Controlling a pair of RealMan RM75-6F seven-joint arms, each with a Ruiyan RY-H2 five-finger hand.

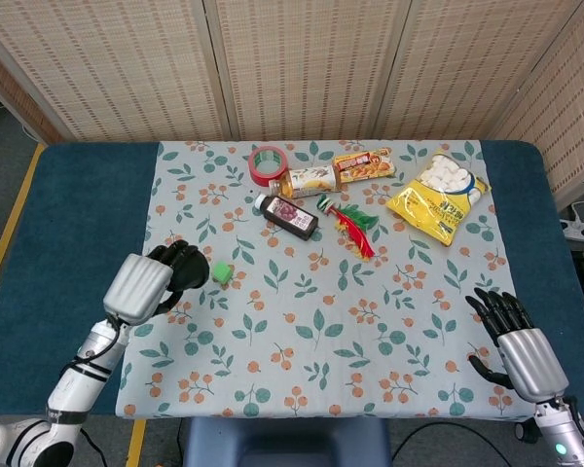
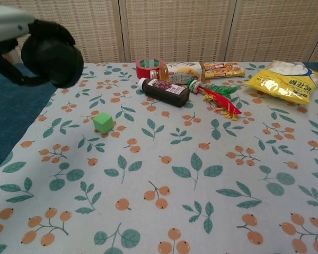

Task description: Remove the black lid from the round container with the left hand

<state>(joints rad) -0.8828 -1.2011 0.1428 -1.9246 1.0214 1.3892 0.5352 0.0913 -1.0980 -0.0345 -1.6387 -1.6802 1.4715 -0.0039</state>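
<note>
My left hand (image 1: 148, 285) grips a black round object (image 1: 191, 271) and holds it in the air above the left part of the floral tablecloth (image 1: 302, 331). The chest view shows the same black round piece (image 2: 53, 52) high at the upper left, with the dark fingers (image 2: 21, 74) wrapped around it. Whether this is the lid alone or the lid on its container cannot be told. My right hand (image 1: 519, 340) hovers at the table's front right with its fingers spread and nothing in them.
A green cube (image 2: 103, 123) lies just right of the left hand. At the back are a red tape roll (image 1: 267, 163), a dark bottle (image 1: 288, 215), snack packs (image 1: 362, 164), a red-green item (image 1: 350, 222) and a yellow marshmallow bag (image 1: 438, 195).
</note>
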